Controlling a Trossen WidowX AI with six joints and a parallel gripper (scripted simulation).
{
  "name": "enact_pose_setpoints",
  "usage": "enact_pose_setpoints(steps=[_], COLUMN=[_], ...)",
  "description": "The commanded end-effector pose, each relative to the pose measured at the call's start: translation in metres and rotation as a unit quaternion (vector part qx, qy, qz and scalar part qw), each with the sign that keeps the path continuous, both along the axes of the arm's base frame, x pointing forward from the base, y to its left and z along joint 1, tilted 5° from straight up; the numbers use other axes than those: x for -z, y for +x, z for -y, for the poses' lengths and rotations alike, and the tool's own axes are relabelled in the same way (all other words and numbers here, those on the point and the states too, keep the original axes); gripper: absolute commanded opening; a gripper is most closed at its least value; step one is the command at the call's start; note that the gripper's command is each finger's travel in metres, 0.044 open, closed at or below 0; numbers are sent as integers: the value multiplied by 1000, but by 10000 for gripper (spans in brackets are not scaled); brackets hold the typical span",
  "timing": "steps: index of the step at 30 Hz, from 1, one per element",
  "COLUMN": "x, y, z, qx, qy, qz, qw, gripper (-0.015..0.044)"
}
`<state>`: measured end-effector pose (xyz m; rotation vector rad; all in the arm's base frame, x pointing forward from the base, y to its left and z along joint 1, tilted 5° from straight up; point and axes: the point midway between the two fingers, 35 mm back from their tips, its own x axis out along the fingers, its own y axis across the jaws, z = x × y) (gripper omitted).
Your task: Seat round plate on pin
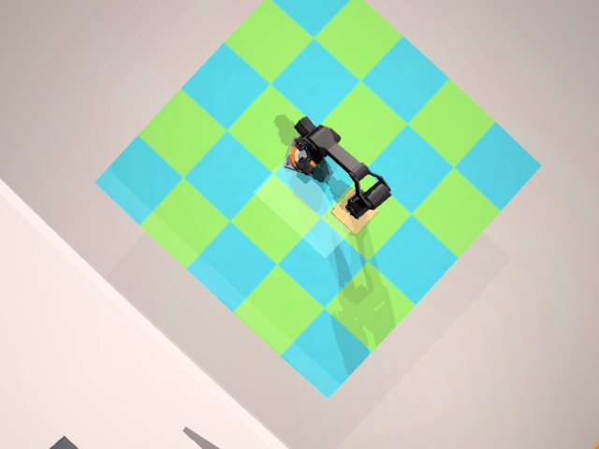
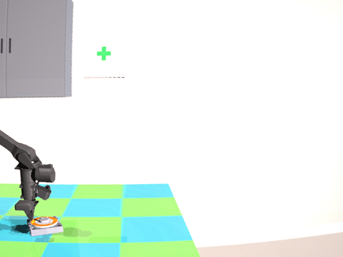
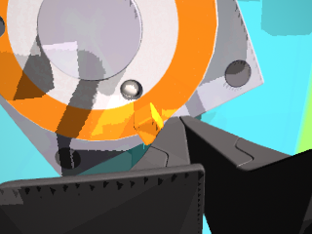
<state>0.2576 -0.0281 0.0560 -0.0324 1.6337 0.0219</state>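
- With the arm bent down over the base (image 2: 46, 229), the gripper (image 3: 177, 132) is closed, nothing held.
- Its tips sit at the plate (image 3: 195, 39) rim, right by the tab (image 3: 151, 121); can't tell if they touch it.
- Plate is on the post (image 3: 90, 27), orange ring over the grey base.
- Pin (image 3: 132, 89) shows in a hole just beside the tab.
- Another base hole (image 3: 237, 72) is off to the right, clear of the plate.
- Can't tell whether the plate is flat.
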Motion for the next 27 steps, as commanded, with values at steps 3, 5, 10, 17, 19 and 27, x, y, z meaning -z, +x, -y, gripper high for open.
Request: enact_pose_setpoints(steps=[3,5,10,17,19,27], x=[-10,-19,-42,-40,-40,-40], y=[0,1,1,1,1,1], z=[-2,-2,-1,-1,-1,-1], qx=[2,2,2,-1,-1,-1], qy=[1,1,1,0,0,0], qz=[3,3,3,1,1,1], qw=[1000,1000,1000,1000,1000,1000], gripper=[0,0,0,0,0,0])
